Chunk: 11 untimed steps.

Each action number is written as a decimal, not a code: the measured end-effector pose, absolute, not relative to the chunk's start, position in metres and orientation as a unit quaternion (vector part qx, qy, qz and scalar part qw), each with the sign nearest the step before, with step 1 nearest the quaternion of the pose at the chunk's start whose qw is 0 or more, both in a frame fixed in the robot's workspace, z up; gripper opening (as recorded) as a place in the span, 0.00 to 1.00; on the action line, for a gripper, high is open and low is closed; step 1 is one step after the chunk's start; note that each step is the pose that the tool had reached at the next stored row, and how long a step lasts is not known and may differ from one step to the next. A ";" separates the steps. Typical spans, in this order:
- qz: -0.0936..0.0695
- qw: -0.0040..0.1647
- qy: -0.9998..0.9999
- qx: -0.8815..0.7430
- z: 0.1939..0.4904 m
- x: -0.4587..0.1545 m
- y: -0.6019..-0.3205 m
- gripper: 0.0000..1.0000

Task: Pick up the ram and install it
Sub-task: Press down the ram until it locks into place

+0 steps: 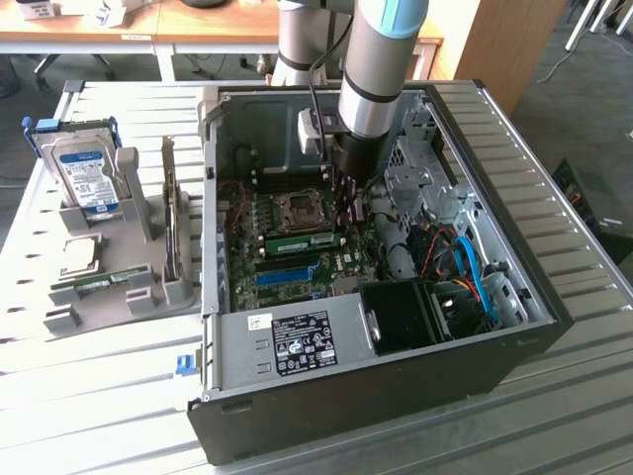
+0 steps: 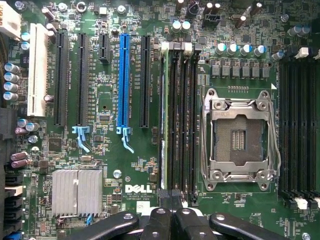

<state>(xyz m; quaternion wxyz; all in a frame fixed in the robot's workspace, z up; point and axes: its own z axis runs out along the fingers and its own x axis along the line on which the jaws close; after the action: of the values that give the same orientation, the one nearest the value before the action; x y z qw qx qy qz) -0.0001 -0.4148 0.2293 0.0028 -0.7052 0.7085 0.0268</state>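
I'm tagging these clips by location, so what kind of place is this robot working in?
Probably a robotics lab or test workbench for computer assembly. An open PC case sits on a slatted metal table, a grey fixture holds a hard drive and other parts, and wooden desks stand behind.

The computer case (image 1: 475, 297) is showing bare grey sheet metal inside, with a matt black outer shell. The motherboard (image 2: 125, 165) is presenting a green lacquered board surface, carrying black, white and blue (image 2: 123, 80) plastic slots. The ram (image 1: 300, 240) is appearing as a green circuit-board stick with a pale paper label. The heatsink (image 2: 77, 192) is showing finned, pale bare metal. The processor socket (image 2: 239, 137) is gleaming with a bright metal frame. The gripper (image 2: 172, 220) is showing smooth, faintly glossy black fingers. The table (image 1: 584, 396) is looking like ribbed, silvery metal. The holder (image 1: 129, 287) is looking like matt grey plastic.
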 end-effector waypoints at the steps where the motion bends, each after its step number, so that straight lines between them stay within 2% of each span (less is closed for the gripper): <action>1: 0.027 0.003 0.709 -0.705 0.229 0.000 -0.415 0.11; 11: 0.027 0.003 0.709 -0.705 0.228 0.000 -0.415 0.11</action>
<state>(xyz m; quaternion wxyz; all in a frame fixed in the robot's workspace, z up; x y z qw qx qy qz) -0.0001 -0.4148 0.2279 0.0029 -0.7052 0.7085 0.0268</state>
